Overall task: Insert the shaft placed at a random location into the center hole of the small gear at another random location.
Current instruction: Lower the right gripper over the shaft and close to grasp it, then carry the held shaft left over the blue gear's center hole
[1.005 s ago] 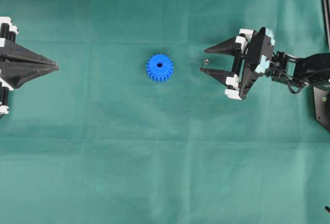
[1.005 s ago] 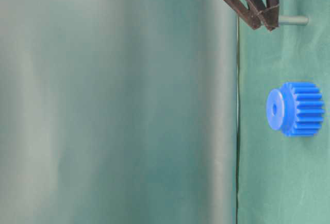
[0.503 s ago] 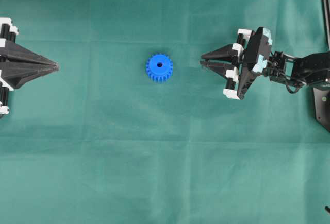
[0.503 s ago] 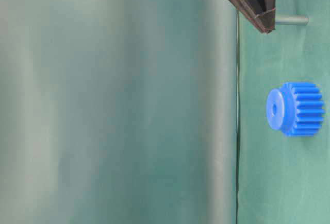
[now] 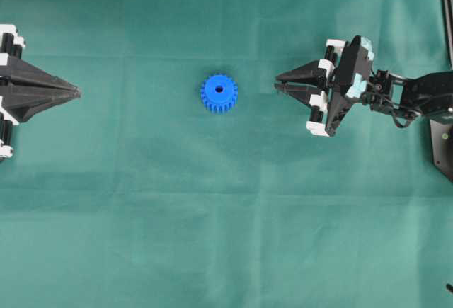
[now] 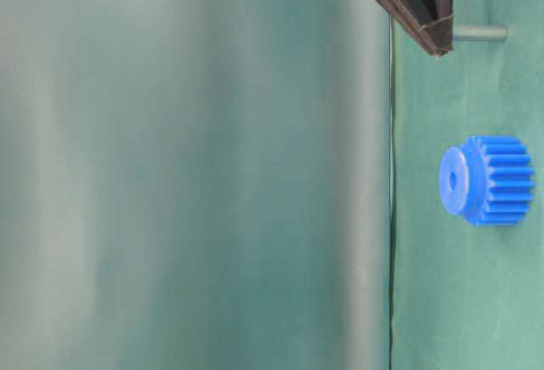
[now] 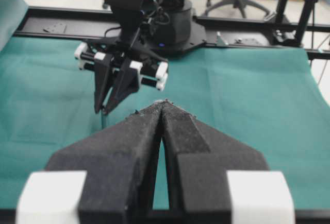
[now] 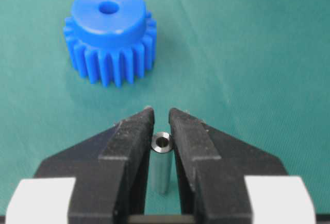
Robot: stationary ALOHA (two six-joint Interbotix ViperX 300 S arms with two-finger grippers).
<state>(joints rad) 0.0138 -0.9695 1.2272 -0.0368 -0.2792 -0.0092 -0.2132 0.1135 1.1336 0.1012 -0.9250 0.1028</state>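
1. In the right wrist view, the right hand (image 8: 161,126) is seen nearest, its two black fingers (image 8: 129,147) drawn in on the shaft (image 8: 161,162), a short silvery-grey pin with a hollow end that stands upright between them.
2. The shaft is pinched near its top, and its lower part is seen in the narrow gap between the fingers, down toward the green cloth (image 8: 258,54) that covers the bench.
3. Beyond the fingertips, apart from them, the small gear (image 8: 108,33) is seen resting flat on the cloth, hub upward, with the center hole (image 8: 109,8) showing as a small round bore in the top of the hub.
4. In the overhead view, the small gear (image 5: 219,93) lies a little left of the middle of the bench, and the right hand (image 5: 278,83) points toward it from the right, well short of touching it.
5. In the table-level view, which is turned on its side, the shaft (image 6: 480,33) is seen reaching from the dark fingertips to the cloth, with the small gear (image 6: 487,179) resting apart from it.
6. Farthest from the gear, at the left edge of the overhead view, the left hand (image 5: 76,92) is seen pressed together to a point, with nothing between its fingers.
7. In the left wrist view, the fingers of the left hand (image 7: 164,103) meet at their tips, and the right hand (image 7: 101,110) is seen beyond them, pointing down at the cloth.
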